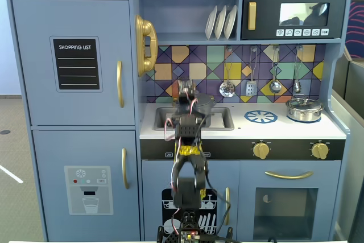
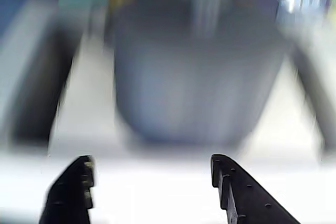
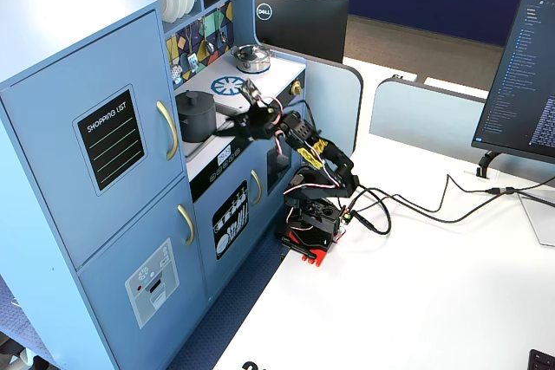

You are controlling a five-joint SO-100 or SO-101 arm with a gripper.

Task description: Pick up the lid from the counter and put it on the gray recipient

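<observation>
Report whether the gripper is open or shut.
Open: in the wrist view the gripper has its two fingertips wide apart, nothing between them.

"SHOPPING LIST" — chalkboard (image 1: 76, 64) (monitor (image 3: 299, 25): "DELL")

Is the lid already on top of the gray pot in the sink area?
Yes: in a fixed view the gray pot carries its dark lid, knob up. The gripper is open and empty. The arm hides the pot in the front view, and the wrist view is blurred.

The pale toy-kitchen counter (image 1: 335, 130) carries a shiny silver pot (image 1: 305, 109) at its right end in a fixed view, beside a blue burner ring (image 1: 261, 116), and the gray recipient (image 3: 196, 115) at the sink.
</observation>
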